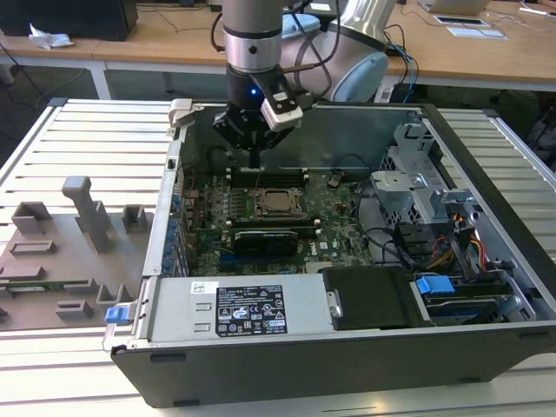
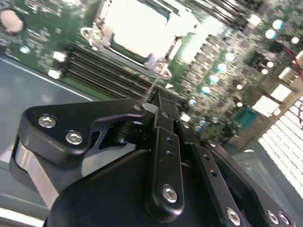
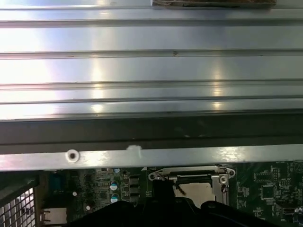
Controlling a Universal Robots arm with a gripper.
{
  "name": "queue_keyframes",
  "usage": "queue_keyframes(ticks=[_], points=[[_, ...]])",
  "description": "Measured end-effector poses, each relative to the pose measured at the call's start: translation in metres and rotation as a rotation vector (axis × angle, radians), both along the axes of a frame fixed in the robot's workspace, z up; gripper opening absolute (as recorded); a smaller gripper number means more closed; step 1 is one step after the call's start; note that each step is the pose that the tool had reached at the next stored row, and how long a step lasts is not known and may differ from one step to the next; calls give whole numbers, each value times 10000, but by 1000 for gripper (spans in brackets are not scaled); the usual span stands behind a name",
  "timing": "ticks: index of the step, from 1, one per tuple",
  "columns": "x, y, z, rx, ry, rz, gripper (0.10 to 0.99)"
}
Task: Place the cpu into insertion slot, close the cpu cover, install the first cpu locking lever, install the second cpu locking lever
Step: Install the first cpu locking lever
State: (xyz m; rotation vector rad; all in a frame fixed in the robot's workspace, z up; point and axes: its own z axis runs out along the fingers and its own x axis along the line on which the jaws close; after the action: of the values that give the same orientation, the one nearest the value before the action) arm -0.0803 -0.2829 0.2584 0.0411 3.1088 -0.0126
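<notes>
Hovering upright, gripper [image 1: 254, 161] (fingers together) over motherboard [image 1: 334, 213].

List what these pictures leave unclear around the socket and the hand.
- Locking levers' state: exterior view, too small at the insertion slot.
- The cpu cover: second wrist view, washed out by glare.
- Slot's near part: first wrist view, behind the hand.
</notes>
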Motion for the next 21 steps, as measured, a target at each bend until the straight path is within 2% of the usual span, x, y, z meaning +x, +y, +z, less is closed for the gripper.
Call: queue_keyframes(ticks=[6,9,15,21], points=[[172,0,-3,0,26,2,106],[184,0,-46,0,45,-1,106],[185,-7,-199,9,48,0,106],[185,-7,-294,41,47,0,106]])
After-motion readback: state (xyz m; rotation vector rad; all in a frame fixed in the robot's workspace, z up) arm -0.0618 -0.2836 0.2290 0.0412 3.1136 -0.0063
